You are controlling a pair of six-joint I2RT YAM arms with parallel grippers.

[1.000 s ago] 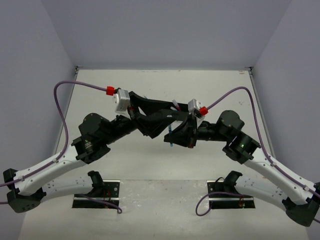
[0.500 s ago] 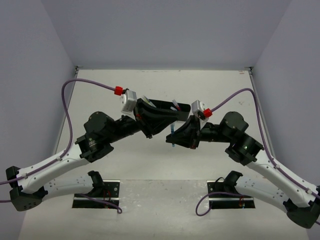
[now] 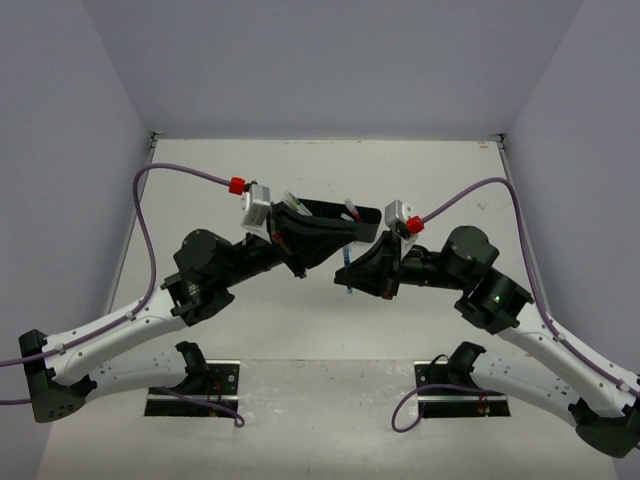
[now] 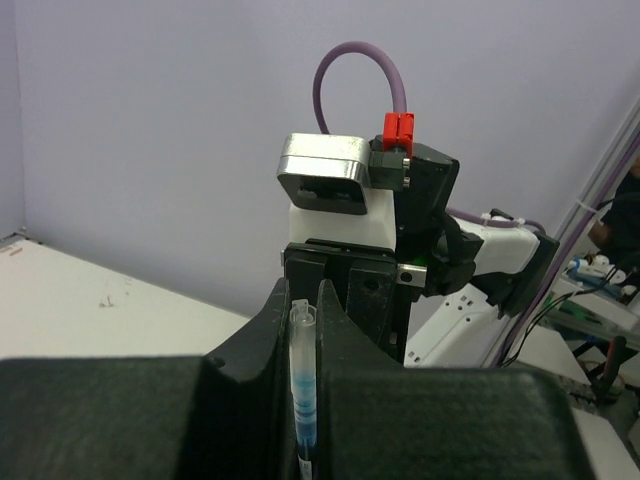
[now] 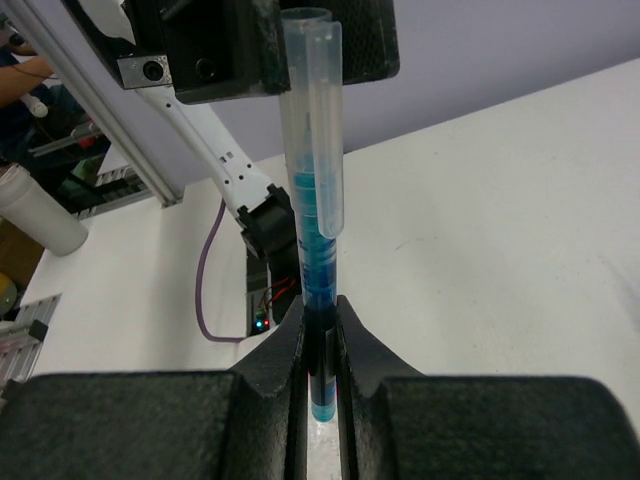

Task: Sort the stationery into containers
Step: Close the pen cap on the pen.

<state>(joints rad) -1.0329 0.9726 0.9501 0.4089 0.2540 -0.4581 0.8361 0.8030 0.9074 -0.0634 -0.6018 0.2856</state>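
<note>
Left gripper (image 4: 307,300): pressed together on the clear cap end of the blue pen (image 4: 304,395), as I see it through the left wrist camera.
Right gripper (image 5: 320,325): pinching the same pen lower down, on the dark blue part of the barrel. The clear cap stands up out of its fingers toward the left gripper.
Pen position: upright between the two tools and held clear of the table. One end is in each pair of fingers, and the tip hangs just below the right gripper.
Tray (image 3: 368,213): beyond both grippers, on the far side from the arm bases. The arms partly hide it from above.
Tray contents: I see a yellow-green pen and a red one just past the left gripper, in the tray.
Done so far: I cannot confirm anything as sorted, because the compartments are partly covered.
Other pens: a yellow-green one and a red one show in the tray, but I cannot count what is left.
Left for this pen: it is not yet in the tray. I judge that one gripper must let go before the other can carry it across.
Stage: mid-task at best, by my reading, with this pen between pick and place.
</note>
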